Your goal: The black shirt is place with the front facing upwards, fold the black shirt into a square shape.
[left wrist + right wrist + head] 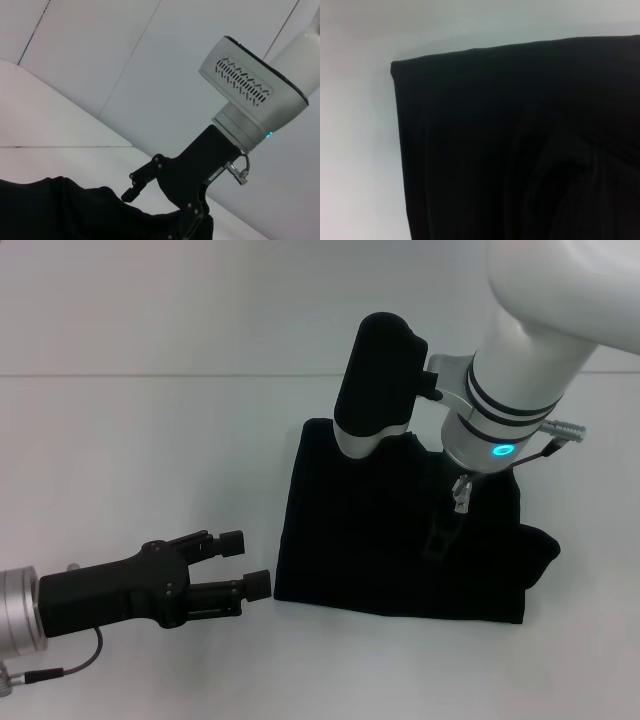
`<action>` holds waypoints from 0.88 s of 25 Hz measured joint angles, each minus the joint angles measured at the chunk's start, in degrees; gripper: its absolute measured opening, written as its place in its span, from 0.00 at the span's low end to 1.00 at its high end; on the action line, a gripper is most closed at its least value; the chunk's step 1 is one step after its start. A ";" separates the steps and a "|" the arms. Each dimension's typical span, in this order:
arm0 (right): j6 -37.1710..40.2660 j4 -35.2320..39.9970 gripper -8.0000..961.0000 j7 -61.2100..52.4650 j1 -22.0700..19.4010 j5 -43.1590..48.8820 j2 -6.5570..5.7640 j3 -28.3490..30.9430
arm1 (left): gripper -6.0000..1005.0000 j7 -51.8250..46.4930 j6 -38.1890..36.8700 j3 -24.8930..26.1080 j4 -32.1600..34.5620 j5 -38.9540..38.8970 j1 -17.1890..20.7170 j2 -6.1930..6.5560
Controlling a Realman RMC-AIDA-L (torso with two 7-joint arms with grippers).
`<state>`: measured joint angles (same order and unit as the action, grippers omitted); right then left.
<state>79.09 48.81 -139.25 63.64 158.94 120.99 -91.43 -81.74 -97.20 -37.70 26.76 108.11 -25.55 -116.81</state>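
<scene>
White table (150, 440), black shirt (370, 540) folded roughly square, lettering apparently hidden

Bare white table (150, 440) open left of and in front of black shirt (360, 540). Left gripper (245, 562) raised at shirt's near-left corner, fingers apart, just off cloth edge. Right gripper (150, 187) and arm stand over shirt's middle and far edge, blocking access from above there.
</scene>
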 joint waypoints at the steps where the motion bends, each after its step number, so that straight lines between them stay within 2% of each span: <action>1: -0.10 -0.15 0.97 0.01 -0.01 -0.04 0.02 -0.02 | 0.94 0.00 0.00 0.00 -0.01 0.00 0.00 0.00; 14: -2.90 -2.00 0.97 -0.19 -1.00 -0.33 0.03 -1.58 | 0.95 0.37 0.12 0.16 -0.27 -0.42 0.08 -0.32; 22: -3.52 -1.32 0.64 -0.43 -2.18 -0.39 -0.22 -1.27 | 0.95 0.36 0.18 0.69 -0.31 -0.45 -0.02 -0.39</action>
<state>75.56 47.50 -139.68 61.46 158.55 120.77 -92.70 -81.38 -97.03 -37.01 26.45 107.66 -25.57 -117.20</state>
